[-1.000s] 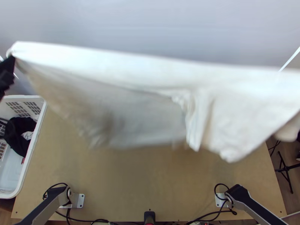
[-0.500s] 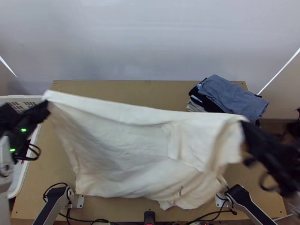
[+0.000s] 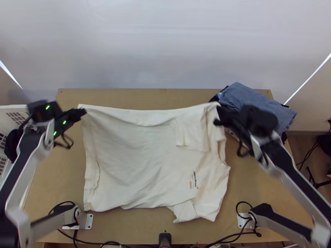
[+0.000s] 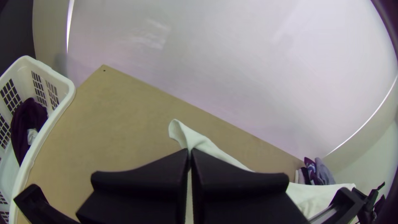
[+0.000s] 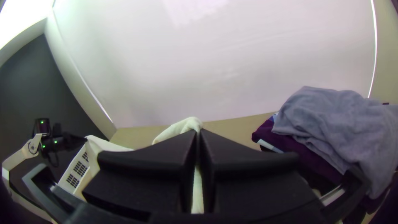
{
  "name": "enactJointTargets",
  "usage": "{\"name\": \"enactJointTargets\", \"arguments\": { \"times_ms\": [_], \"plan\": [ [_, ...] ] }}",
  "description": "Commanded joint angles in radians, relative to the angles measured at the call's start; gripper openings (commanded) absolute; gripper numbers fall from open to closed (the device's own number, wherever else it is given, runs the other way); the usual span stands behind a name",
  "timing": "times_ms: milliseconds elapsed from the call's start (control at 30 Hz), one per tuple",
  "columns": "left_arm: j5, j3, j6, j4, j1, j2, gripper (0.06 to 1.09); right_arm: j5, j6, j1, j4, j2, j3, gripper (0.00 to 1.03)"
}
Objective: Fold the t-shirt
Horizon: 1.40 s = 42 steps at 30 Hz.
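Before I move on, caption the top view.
Left gripper and right gripper hold the t-shirt by its far edge, near a clothes pile.

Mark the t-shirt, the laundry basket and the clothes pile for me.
T-shirt (image 3: 145, 161): top view, middle of the body.
Laundry basket (image 4: 59, 111): left wrist view, rim.
Clothes pile (image 5: 336, 120): right wrist view, grey-blue top garment.
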Motion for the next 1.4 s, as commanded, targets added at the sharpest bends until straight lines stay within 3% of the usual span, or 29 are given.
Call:
{"name": "enactJointTargets", "arguments": {
  "times_ms": [0, 267, 400, 433, 467, 533, 567, 600, 700, 767, 900, 1067, 1167, 1233, 1300, 1367],
  "plan": [
    [-0.038, 0.233, 0.01, 0.055, -0.011, 0.422, 0.09, -0.004, 0.051, -0.076, -0.089, 0.404, 0.292, 0.03],
    [-0.084, 0.54, 0.029, 0.051, 0.009, 0.767, 0.1, 0.0, 0.074, -0.083, -0.126, 0.682, 0.574, 0.03],
    [-0.084, 0.581, 0.036, 0.051, 0.007, 0.824, 0.1, 0.011, 0.111, -0.077, -0.126, 0.739, 0.64, 0.03],
    [-0.084, 0.581, 0.033, 0.054, 0.003, 0.829, 0.15, 0.013, 0.114, -0.077, -0.122, 0.746, 0.648, 0.03],
    [-0.084, 0.583, 0.035, 0.054, -0.002, 0.833, 0.32, 0.017, 0.114, -0.077, -0.117, 0.753, 0.656, 0.07],
    [-0.083, 0.595, 0.043, 0.045, -0.008, 0.842, 0.8, 0.02, 0.115, -0.077, -0.117, 0.754, 0.657, 0.54],
    [-0.083, 0.615, 0.044, 0.014, -0.01, 0.844, 1.0, 0.039, 0.118, -0.077, -0.122, 0.754, 0.66, 0.57],
    [-0.083, 0.633, 0.047, -0.012, -0.01, 0.838, 1.04, 0.056, 0.124, -0.08, -0.123, 0.751, 0.66, 0.57],
    [-0.084, 0.618, 0.078, -0.014, -0.008, 0.744, 1.04, 0.063, 0.149, -0.086, -0.177, 0.691, 0.66, 0.58],
    [-0.086, 0.581, 0.115, 0.012, 0.004, 0.668, 1.04, 0.068, 0.164, -0.089, -0.244, 0.633, 0.659, 0.66],
    [-0.055, 0.482, 0.302, -0.034, 0.026, 0.494, 1.04, 0.066, 0.169, -0.095, -0.309, 0.487, 0.588, 0.66],
    [0.166, 0.205, 0.61, -0.084, 0.101, 0.215, 1.04, 0.01, 0.158, -0.132, -0.329, 0.309, 0.456, 0.66],
    [0.27, 0.089, 0.734, -0.23, 0.156, 0.082, 1.04, -0.029, 0.146, -0.149, -0.346, 0.242, 0.383, 0.66],
    [0.345, 0.078, 0.822, -0.454, 0.204, 0.057, 1.04, -0.041, 0.147, -0.154, -0.39, 0.223, 0.353, 0.66],
    [0.364, 0.081, 0.969, -0.719, 0.242, 0.086, 1.04, -0.05, 0.158, -0.154, -0.427, 0.206, 0.321, 0.66],
    [0.351, 0.047, 1.066, -0.885, 0.262, 0.089, 1.04, -0.053, 0.169, -0.152, -0.439, 0.18, 0.284, 0.66]
  ]
}}
